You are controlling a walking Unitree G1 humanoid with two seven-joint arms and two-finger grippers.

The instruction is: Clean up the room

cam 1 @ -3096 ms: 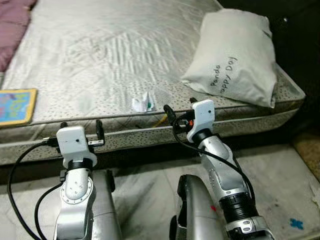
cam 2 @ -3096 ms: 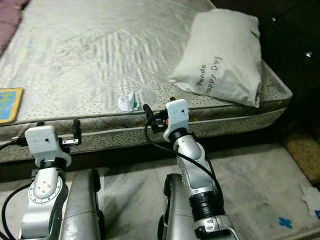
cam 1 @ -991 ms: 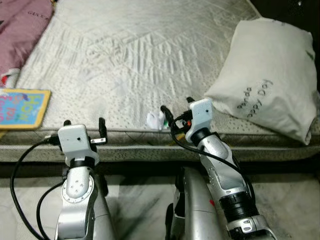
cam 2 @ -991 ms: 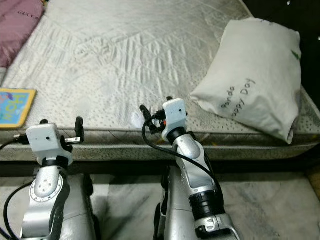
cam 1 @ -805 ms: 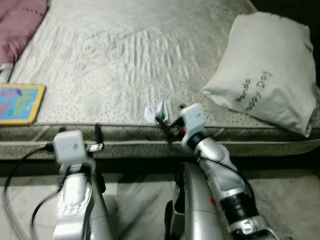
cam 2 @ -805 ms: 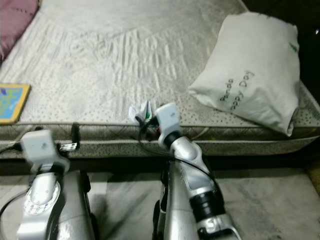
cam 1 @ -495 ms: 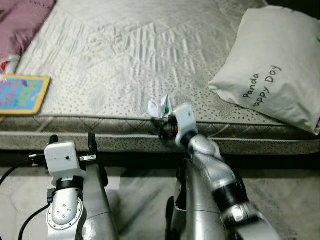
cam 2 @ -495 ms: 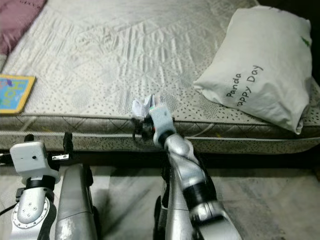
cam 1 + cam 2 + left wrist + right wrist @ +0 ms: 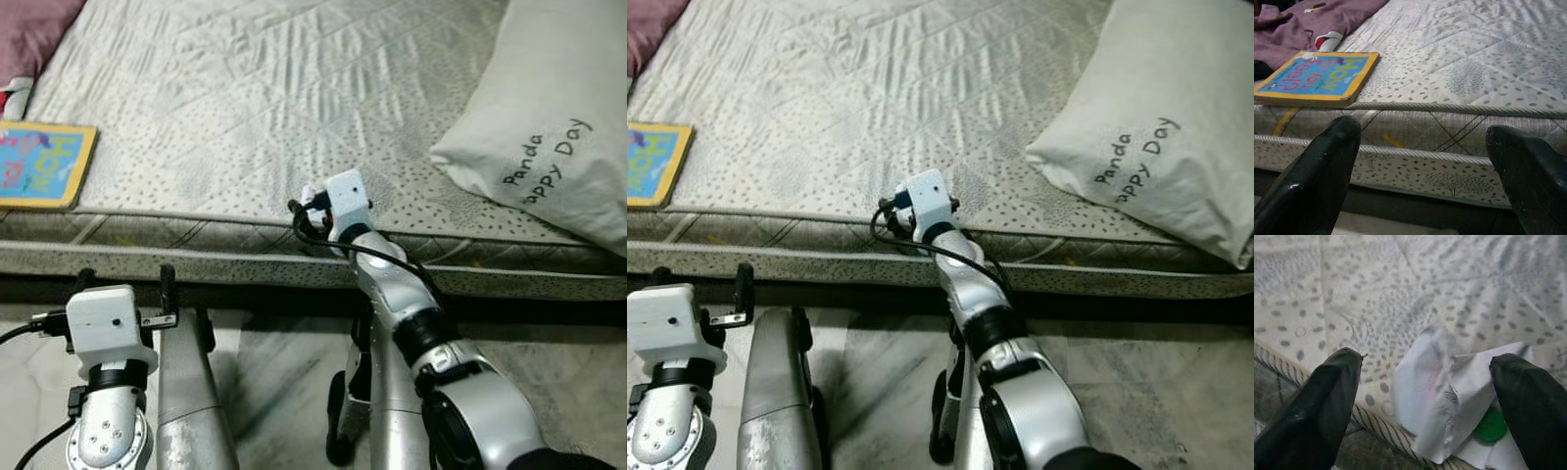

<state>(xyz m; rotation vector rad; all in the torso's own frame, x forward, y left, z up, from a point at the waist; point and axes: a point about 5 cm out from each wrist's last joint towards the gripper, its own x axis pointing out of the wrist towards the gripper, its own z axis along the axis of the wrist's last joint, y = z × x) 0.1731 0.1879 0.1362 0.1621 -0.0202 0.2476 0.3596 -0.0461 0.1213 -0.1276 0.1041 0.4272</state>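
Note:
A crumpled white paper scrap [image 9: 1449, 396] with a green spot lies on the grey patterned mattress [image 9: 245, 88], close to its front edge. My right gripper [image 9: 309, 201] reaches over that edge and stands open, with the scrap between its two black fingers [image 9: 1317, 411]; I cannot tell whether they touch it. In the eye views the wrist hides most of the scrap. My left gripper [image 9: 125, 286] is open and empty, held low in front of the mattress side, below a colourful children's book [image 9: 39, 164].
A white pillow [image 9: 549, 127] printed "Panda Happy Day" lies at the right of the mattress. Purple cloth [image 9: 1327, 19] is bunched at the far left beyond the book [image 9: 1317, 78]. Marbled floor [image 9: 265, 392] shows below the bed.
My right arm has stretched forward, bringing the open gripper around the paper scrap. The left arm has dropped lower. The camera has moved closer to the bed.

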